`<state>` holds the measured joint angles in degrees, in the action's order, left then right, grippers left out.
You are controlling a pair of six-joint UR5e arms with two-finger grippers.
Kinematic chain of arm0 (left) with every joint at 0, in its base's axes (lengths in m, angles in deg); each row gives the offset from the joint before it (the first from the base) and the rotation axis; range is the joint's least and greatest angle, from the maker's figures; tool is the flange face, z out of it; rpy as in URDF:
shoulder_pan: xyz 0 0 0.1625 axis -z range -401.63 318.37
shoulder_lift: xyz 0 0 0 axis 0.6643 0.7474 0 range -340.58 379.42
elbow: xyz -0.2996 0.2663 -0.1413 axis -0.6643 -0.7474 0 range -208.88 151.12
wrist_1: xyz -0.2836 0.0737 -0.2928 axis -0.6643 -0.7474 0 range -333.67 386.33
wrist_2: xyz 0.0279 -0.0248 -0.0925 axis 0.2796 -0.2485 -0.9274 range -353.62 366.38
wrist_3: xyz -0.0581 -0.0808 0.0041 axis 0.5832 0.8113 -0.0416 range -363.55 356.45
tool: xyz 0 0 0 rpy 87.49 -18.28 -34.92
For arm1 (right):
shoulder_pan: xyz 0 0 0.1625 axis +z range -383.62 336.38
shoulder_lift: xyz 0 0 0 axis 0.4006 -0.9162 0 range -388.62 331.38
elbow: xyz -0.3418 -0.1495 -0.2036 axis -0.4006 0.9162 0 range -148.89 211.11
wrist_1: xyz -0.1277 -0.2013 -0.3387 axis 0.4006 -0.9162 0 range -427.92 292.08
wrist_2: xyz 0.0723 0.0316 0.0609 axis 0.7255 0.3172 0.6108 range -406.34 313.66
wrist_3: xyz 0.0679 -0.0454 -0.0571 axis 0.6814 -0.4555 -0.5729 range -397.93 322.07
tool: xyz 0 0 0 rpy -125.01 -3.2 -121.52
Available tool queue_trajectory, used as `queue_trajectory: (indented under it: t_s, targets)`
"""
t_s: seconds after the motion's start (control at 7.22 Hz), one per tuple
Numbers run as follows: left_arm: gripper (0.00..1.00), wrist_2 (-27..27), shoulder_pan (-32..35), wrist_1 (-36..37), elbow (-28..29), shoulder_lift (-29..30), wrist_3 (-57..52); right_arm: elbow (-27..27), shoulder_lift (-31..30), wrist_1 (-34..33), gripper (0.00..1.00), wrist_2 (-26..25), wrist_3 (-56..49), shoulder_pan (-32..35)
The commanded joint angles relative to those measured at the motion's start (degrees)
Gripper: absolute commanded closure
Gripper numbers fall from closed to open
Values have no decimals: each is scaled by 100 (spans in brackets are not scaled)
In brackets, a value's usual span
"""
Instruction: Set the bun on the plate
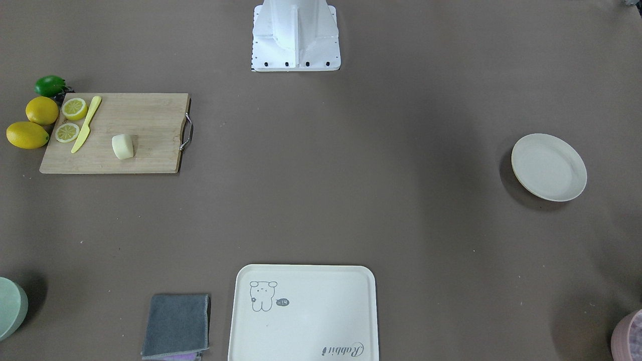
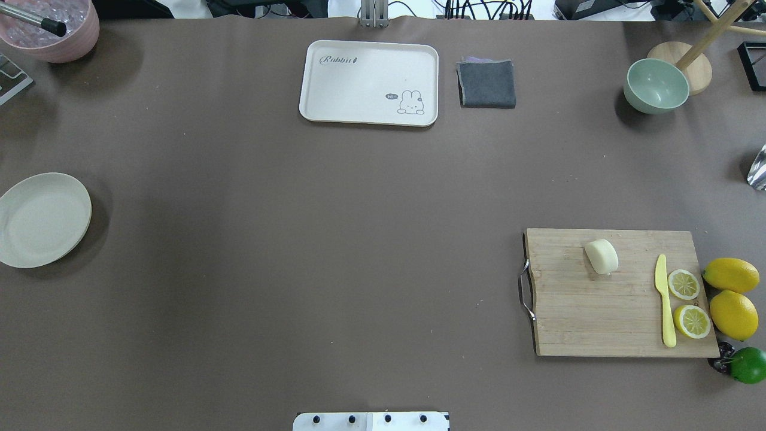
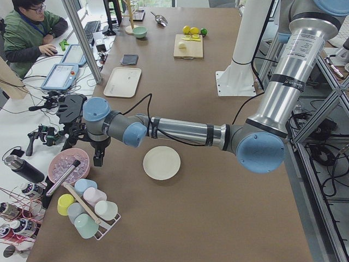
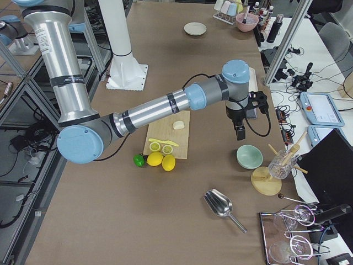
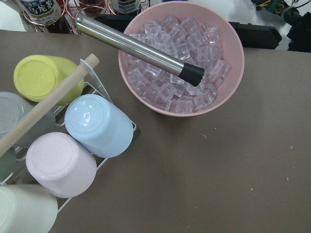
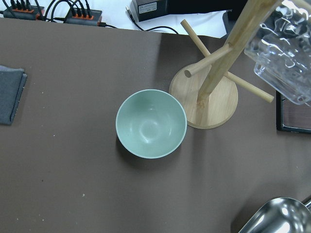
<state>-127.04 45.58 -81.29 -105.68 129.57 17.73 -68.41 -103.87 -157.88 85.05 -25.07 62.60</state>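
The bun (image 2: 601,256) is a pale cream lump lying on a wooden cutting board (image 2: 616,311) at the table's right side. The plate (image 2: 42,218), round and off-white, sits bare at the table's left edge, far from the bun. My left gripper (image 3: 98,160) shows only in the exterior left view, hanging beside the pink ice bowl (image 3: 68,165), past the plate (image 3: 161,162). My right gripper (image 4: 240,136) shows only in the exterior right view, hanging over the table beyond the board, near a green bowl (image 4: 249,156). I cannot tell whether either gripper is open or shut.
On the board lie a yellow knife (image 2: 664,299) and two lemon halves (image 2: 683,284); whole lemons (image 2: 731,274) and a lime (image 2: 748,364) sit beside it. A cream tray (image 2: 369,82) and grey cloth (image 2: 486,83) lie at the far edge. A cup rack (image 5: 53,145), wooden stand (image 6: 206,94) and metal scoop (image 4: 219,205) crowd the corners.
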Motion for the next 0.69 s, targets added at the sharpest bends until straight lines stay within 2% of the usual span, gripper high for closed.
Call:
queue_trajectory:
  t_s: [0.0, 0.28, 0.42, 0.55]
  targets:
    - [2, -9, -73, -4, -256, -2, -10, -50, 1, -3, 0, 0, 6, 0]
    - [2, 44, -256, -179, -309, -220, -88, -76, 45, 5, 0, 9, 15, -113]
    - [2, -8, -319, -781, -248, -483, -646, -311, 46, -3, 0, 26, 23, -114]
    - [2, -26, -345, -848, -300, -860, -756, -331, 46, -3, 0, 26, 24, -123]
